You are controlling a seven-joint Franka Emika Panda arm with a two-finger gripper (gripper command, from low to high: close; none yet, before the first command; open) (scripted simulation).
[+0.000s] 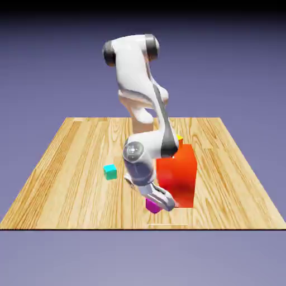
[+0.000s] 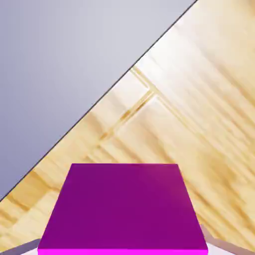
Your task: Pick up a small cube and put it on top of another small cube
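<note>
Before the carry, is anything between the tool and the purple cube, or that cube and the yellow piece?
Nothing visible separates tool and purple cube. The big red block seems to stand between cube and yellow piece.

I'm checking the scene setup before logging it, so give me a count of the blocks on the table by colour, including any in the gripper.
Purple cube: 1
Cyan cube: 1
Large red block: 1
Yellow block, mostly hidden: 1
Total: 4
</note>
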